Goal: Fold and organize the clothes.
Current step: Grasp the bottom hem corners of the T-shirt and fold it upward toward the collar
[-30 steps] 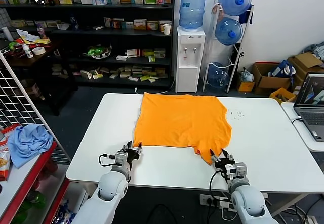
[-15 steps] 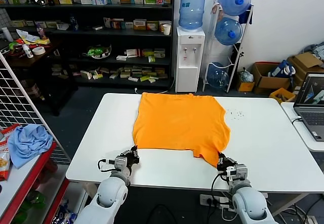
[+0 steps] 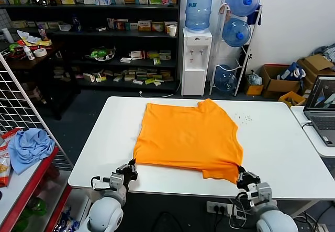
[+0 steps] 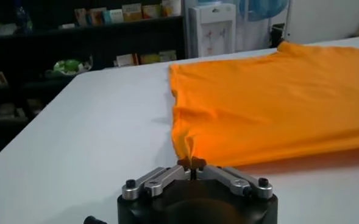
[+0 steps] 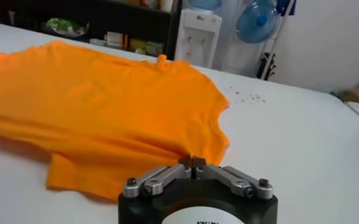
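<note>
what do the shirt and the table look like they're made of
Shirt: soft, thin knit fabric, likely cotton or a blend, matte orange. It drapes flat, wrinkles, and bunches where the left hand and right hand pinch its near corners.

Table: smooth white top, probably laminate or painted board, with a faint sheen. It looks rigid and flat; its core cannot be seen.

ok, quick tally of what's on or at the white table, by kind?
Orange T-shirt: 1
Claws shut on the shirt's near corners: 2, left claw and right claw
Laptop on the side table: 1
Total: 4
</note>
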Robot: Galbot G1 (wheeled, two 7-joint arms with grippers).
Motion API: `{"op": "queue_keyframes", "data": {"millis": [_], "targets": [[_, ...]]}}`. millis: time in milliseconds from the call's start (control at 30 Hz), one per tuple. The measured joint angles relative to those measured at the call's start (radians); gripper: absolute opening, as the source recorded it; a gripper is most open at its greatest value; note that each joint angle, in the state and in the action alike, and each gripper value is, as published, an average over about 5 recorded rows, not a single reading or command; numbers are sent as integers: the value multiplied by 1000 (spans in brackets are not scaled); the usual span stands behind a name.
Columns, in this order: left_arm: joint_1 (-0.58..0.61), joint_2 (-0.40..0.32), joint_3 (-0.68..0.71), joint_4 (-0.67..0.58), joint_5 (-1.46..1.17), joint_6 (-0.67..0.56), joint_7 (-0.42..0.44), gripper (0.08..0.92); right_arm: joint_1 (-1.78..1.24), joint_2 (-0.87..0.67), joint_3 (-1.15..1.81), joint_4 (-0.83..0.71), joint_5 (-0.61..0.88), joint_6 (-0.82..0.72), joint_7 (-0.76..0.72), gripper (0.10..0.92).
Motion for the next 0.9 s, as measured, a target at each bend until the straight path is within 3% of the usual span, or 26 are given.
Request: {"op": "queue_keyframes", "data": {"millis": [400, 900], "targets": [[135, 49, -10, -125, 51, -29, -5, 104, -107, -44, 38, 84, -36, 37, -4, 125], [-1, 66, 47, -54, 142, -107, 7, 104, 121, -71, -43, -93, -48, 142, -33, 125]]}}
